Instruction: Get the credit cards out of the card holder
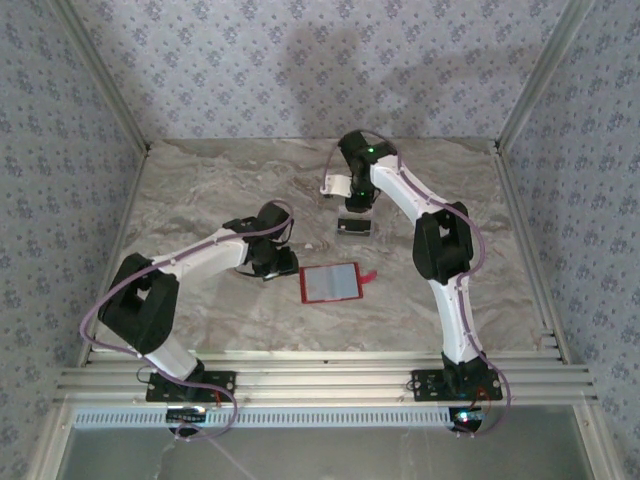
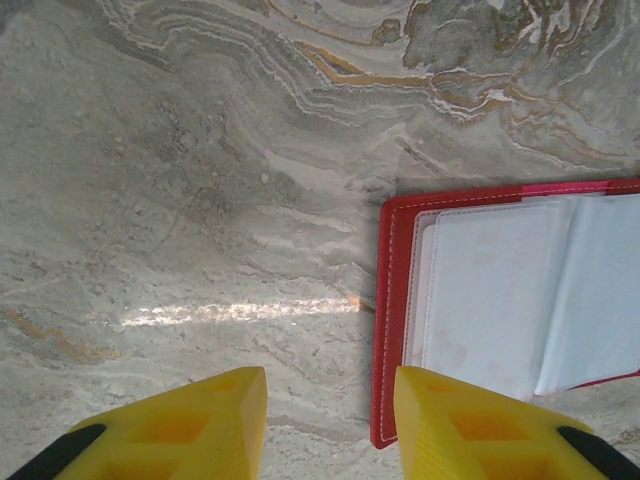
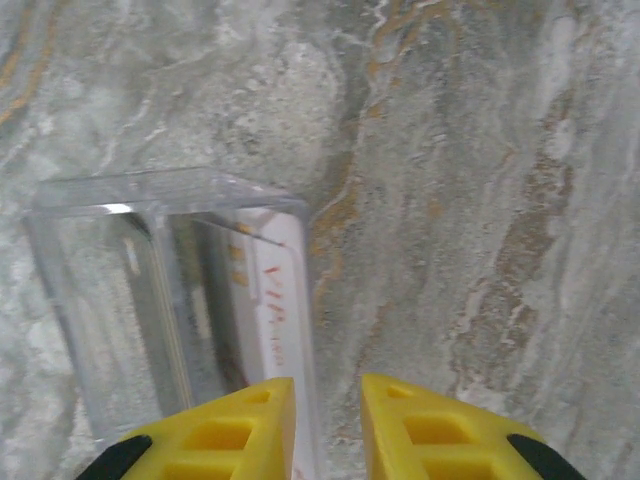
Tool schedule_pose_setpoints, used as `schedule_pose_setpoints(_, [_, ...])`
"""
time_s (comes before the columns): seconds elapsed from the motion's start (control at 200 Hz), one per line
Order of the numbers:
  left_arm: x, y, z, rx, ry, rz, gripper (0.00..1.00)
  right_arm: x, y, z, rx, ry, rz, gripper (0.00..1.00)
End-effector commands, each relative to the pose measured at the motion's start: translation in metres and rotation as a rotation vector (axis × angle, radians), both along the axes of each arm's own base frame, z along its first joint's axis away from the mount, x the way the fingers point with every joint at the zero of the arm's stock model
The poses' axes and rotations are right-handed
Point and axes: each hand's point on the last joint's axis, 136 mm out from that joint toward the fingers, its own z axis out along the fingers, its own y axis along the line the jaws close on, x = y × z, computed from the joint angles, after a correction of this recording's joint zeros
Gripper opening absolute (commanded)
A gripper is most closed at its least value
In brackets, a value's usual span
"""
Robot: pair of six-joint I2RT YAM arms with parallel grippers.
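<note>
On my left wrist feed the left gripper (image 2: 330, 398) has its jaws standing partly apart with bare counter (image 2: 200, 200) between them and nothing in them. They hang low at the left edge of the card holder (image 2: 392, 300), and the right finger overlaps its near corner in that view; I cannot tell if it touches.

On the right wrist feed the right gripper (image 3: 328, 398) shows a narrow gap between its jaws, with counter visible through it. They sit over the near right edge of a clear box (image 3: 150, 190). A white card (image 3: 275, 300) with red lettering runs down beside the left finger, and I cannot tell whether it is touched.

From the top camera I count one card holder, lying open and flat mid-counter with pale grey pockets up and a red tab (image 1: 368, 277) on its right side. I count one card outside it. The dark-banded shape between the holder and the right gripper is the clear box. The card is the white one in the clear box. Something yellowish shows behind it; I cannot make it out.
</note>
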Motion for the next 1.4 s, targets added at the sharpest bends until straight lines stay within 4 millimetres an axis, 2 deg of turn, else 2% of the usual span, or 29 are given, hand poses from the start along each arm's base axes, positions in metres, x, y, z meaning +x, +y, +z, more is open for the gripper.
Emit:
schedule_pose_setpoints(0.0, [0.001, 0.005, 0.009, -0.006, -0.023, 0.016, 0.39, 0.01, -0.003, 0.028, -0.063, -0.121, 0.103, 0.26])
schedule_pose_setpoints(0.18, [0.002, 0.004, 0.009, -0.012, -0.029, 0.014, 0.39, 0.01, -0.003, 0.049, -0.034, -0.182, 0.061, 0.27])
schedule_pose_setpoints(0.36, [0.01, 0.013, 0.008, -0.014, -0.037, 0.022, 0.39, 0.007, -0.003, 0.063, 0.068, -0.21, -0.141, 0.28])
schedule_pose_setpoints(0.6, [0.019, 0.013, 0.009, -0.059, -0.042, 0.025, 0.39, -0.024, 0.005, 0.075, 0.292, -0.188, -0.462, 0.28])
schedule_pose_setpoints(0.795, [0.025, 0.011, 0.008, -0.069, -0.039, 0.027, 0.39, -0.061, 0.01, 0.066, 0.443, -0.034, -0.75, 0.26])
schedule_pose_setpoints(0.984, [0.034, 0.013, 0.01, -0.084, -0.052, 0.04, 0.39, -0.11, 0.035, 0.047, 0.642, 0.271, -0.937, 0.22])
schedule_pose_setpoints(1.109, [0.039, 0.015, 0.012, -0.098, -0.059, 0.049, 0.38, -0.134, 0.049, 0.038, 0.729, 0.433, -1.049, 0.19])
schedule_pose_setpoints(1.394, [0.045, 0.02, 0.017, -0.113, -0.087, 0.068, 0.39, -0.188, 0.078, 0.01, 0.635, 0.582, -1.065, 0.19])
